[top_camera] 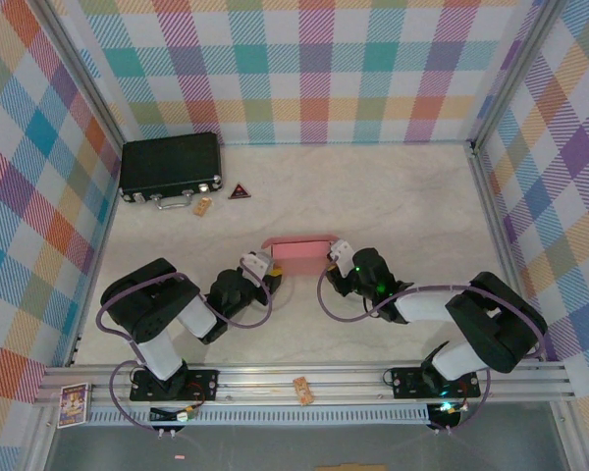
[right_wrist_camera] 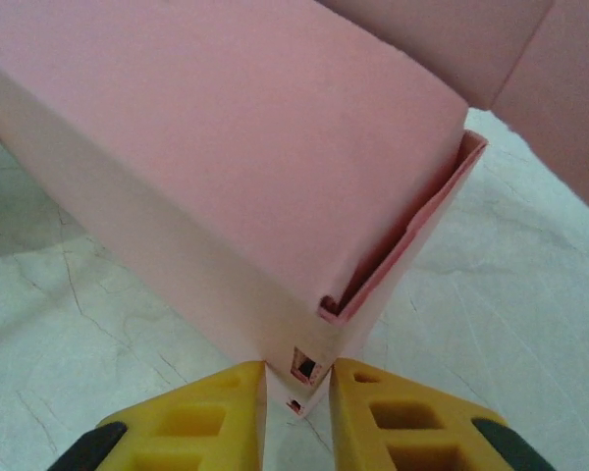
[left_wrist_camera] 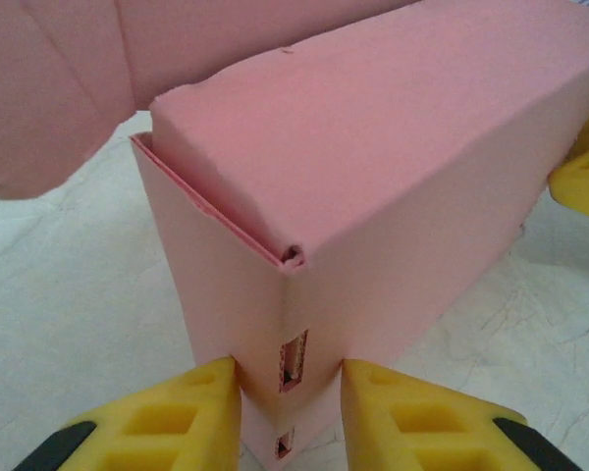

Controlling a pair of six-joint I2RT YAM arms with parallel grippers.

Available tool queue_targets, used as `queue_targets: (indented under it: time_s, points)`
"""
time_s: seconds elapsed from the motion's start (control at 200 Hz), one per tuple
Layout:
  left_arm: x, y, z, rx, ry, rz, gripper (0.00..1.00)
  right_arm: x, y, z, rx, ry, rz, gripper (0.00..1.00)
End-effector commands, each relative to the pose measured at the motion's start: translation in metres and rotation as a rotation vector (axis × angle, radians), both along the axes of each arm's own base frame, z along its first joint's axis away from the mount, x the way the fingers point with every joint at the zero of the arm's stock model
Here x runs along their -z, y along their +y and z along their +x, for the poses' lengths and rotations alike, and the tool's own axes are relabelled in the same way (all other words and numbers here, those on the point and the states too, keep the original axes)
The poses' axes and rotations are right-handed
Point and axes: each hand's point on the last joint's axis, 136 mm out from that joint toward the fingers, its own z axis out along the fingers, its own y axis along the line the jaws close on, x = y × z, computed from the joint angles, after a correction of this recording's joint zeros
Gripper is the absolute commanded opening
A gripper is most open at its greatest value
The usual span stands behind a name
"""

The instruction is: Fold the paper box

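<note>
Though partly hidden from above by the two wrists at its ends, one paper box (top_camera: 299, 248): salmon-pink, folded into a long rectangular block, lying on the table (top_camera: 393, 196) near the middle. Inside not visible; top closed over, with a flap edge standing slightly proud at each end. Cut off by the frame in both wrist views: the far end of the block, plus a blurred pink flap close to the lens. Two small slots in the card at each gripped corner, too dark inside to make out.

Two grippers: left gripper (left_wrist_camera: 290, 422) narrowed to a slim gap, yellow fingers (left_wrist_camera: 191, 422) pressed against either side of the box's lower corner edge; right gripper (right_wrist_camera: 296, 417) likewise nearly closed, pinching the corner at the opposite end. Lower parts of all four fingers cropped by the frame.

One black case (top_camera: 170, 167) at the far left of the table, closed, contents unseen. Near it, one small dark triangle (top_camera: 240, 191) and one small tan piece (top_camera: 202, 205), too small to identify. One similar tan piece on the near rail (top_camera: 373, 378); one printed card (top_camera: 74, 404) at the near left corner, print unreadable.
</note>
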Motion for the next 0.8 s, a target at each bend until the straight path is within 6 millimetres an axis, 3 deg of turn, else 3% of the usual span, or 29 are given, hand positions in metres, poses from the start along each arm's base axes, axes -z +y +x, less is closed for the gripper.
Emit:
queue_targets:
  time_s: [0.0, 0.555, 0.795]
  points:
    - [-0.011, -0.026, -0.025, 0.164, -0.042, -0.026, 0.34, -0.014, 0.024, -0.016, -0.122, -0.04, 0.056, 0.27]
    - [-0.004, 0.002, -0.022, 0.029, -0.038, 0.013, 0.68, -0.002, -0.009, -0.029, 0.0, 0.016, 0.041, 0.54]
    - [-0.022, 0.022, -0.028, -0.043, -0.058, -0.044, 0.78, -0.008, -0.021, -0.036, 0.056, 0.047, 0.084, 0.58]
